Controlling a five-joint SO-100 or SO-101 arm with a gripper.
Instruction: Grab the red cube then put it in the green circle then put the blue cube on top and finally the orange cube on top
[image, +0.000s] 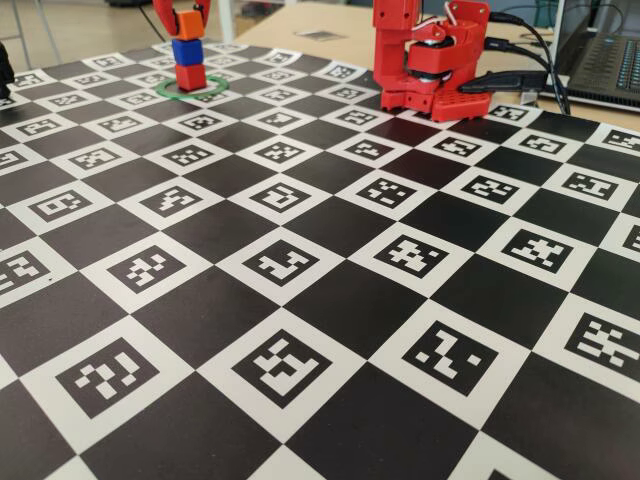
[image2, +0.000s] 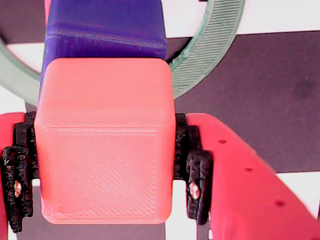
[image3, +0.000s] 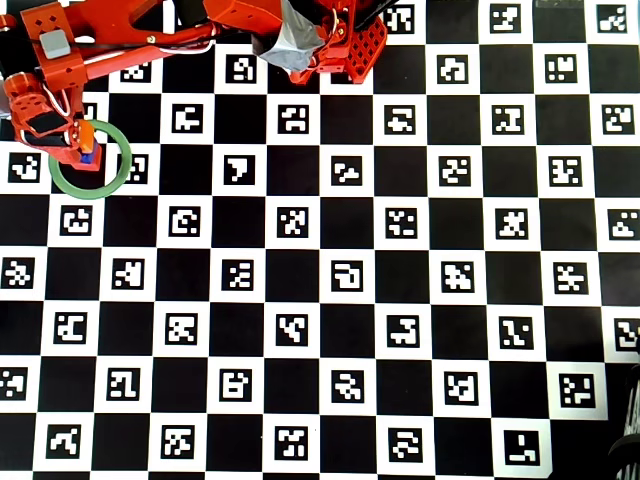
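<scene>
The orange cube is sitting atop the blue cube and the red cube inside the green circle, at the upper left of the fixed view. The gripper is clamping its jaws on the orange cube; the wrist view is showing it slightly offset from the blue cube beneath. In judgement, an uneven release or a finger dragging sideways is risking toppling the stack.

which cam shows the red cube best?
Fixed view: the red cube shows whole inside the green circle, under the blue cube. Wrist view: hidden beneath the stack. Overhead view: partly covered by the orange cube and the arm.
</scene>
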